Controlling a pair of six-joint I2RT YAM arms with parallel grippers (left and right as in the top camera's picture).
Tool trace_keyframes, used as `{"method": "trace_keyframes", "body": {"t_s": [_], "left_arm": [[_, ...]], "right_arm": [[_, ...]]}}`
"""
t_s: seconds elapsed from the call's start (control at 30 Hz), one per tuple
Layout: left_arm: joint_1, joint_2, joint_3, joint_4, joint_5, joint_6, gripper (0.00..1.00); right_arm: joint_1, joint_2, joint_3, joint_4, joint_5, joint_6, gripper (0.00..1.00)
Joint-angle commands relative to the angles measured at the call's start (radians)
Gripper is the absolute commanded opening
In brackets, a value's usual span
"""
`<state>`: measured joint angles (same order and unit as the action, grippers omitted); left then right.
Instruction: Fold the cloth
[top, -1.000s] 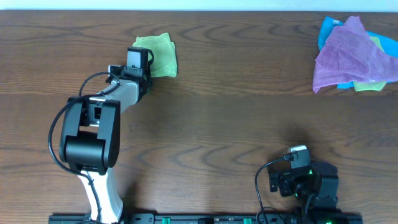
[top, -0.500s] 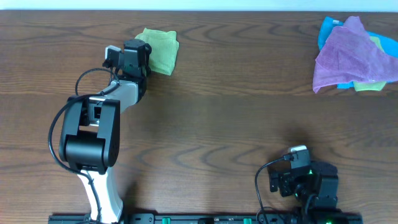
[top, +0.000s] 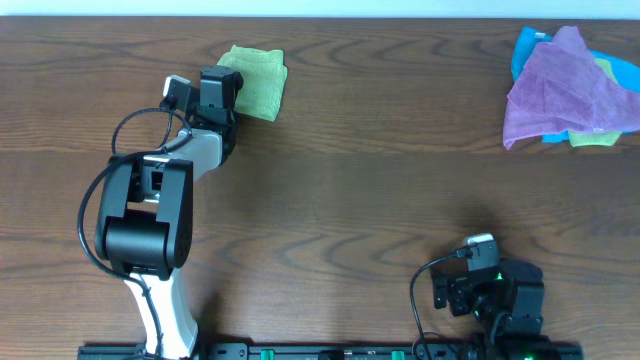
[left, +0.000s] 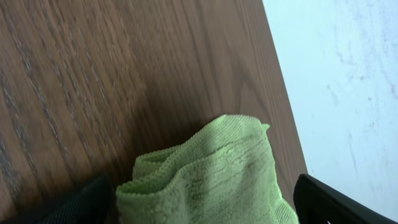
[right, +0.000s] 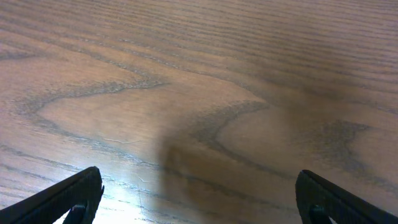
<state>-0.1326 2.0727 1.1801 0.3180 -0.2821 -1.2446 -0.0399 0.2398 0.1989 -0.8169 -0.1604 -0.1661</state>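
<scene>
The lime-green cloth (top: 260, 82) lies bunched and folded over itself near the table's far edge, left of centre. My left gripper (top: 224, 84) sits at its left side. In the left wrist view the cloth (left: 211, 180) fills the space between the two dark fingers (left: 84, 202), and my left gripper (left: 199, 211) stands open, with a gap on each side of the fabric. My right gripper (top: 468, 286) rests at the near right, far from the cloth. It is open over bare wood in its own wrist view (right: 199, 205).
A pile of purple and blue cloths (top: 568, 88) lies at the far right. The table's far edge runs just behind the green cloth, with a white surface (left: 348, 74) beyond it.
My left gripper carried the cloth a little toward the far edge, then went from shut to open, leaving the cloth on the table. The right arm has not moved.
</scene>
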Motion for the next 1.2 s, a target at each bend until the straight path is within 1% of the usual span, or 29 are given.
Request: {"method": "trace_keyframes", "body": {"t_s": [0.0, 0.1, 0.2, 0.33, 0.37, 0.47, 0.67, 0.83, 0.93, 1.03, 1.1, 1.13, 1.17], "left_arm": [[0.003, 0.016, 0.001, 0.013, -0.028, 0.034, 0.95], [-0.005, 0.009, 0.001, 0.022, -0.012, 0.031, 0.95], [-0.023, 0.006, 0.003, 0.011, -0.004, 0.002, 0.95], [-0.058, 0.006, 0.007, -0.120, 0.023, -0.105, 0.95], [-0.068, 0.006, 0.007, -0.165, 0.042, -0.119, 0.95], [-0.078, 0.007, 0.007, -0.209, 0.052, -0.124, 0.95], [-0.078, 0.021, 0.007, -0.208, 0.037, -0.125, 0.95], [-0.078, 0.081, 0.009, -0.107, 0.028, -0.129, 0.95], [-0.077, 0.131, 0.018, -0.030, 0.025, -0.167, 0.95], [-0.077, 0.158, 0.041, -0.024, 0.020, -0.185, 0.95], [-0.077, 0.178, 0.068, -0.021, 0.021, -0.185, 1.00], [-0.077, 0.188, 0.080, -0.021, 0.024, -0.185, 1.00], [-0.077, 0.199, 0.095, -0.020, 0.029, -0.187, 0.90]], "right_arm": [[0.014, -0.007, -0.014, 0.001, -0.001, -0.007, 0.99], [0.014, -0.007, -0.014, 0.001, -0.001, -0.007, 0.99], [0.014, -0.007, -0.014, 0.001, -0.001, -0.007, 0.99], [0.014, -0.007, -0.014, 0.001, -0.001, -0.007, 0.99], [0.014, -0.007, -0.014, 0.001, -0.001, -0.007, 0.99], [0.014, -0.007, -0.014, 0.001, -0.001, -0.007, 0.99], [0.014, -0.007, -0.014, 0.001, -0.001, -0.007, 0.99], [0.014, -0.007, -0.014, 0.001, -0.001, -0.007, 0.99], [0.014, -0.007, -0.014, 0.000, -0.001, -0.007, 0.99], [0.014, -0.007, -0.014, 0.000, -0.001, -0.007, 0.99], [0.014, -0.007, -0.014, 0.001, -0.001, -0.007, 0.99], [0.014, -0.007, -0.014, 0.001, -0.001, -0.007, 0.99], [0.014, -0.007, -0.014, 0.001, -0.001, -0.007, 0.99]]}}
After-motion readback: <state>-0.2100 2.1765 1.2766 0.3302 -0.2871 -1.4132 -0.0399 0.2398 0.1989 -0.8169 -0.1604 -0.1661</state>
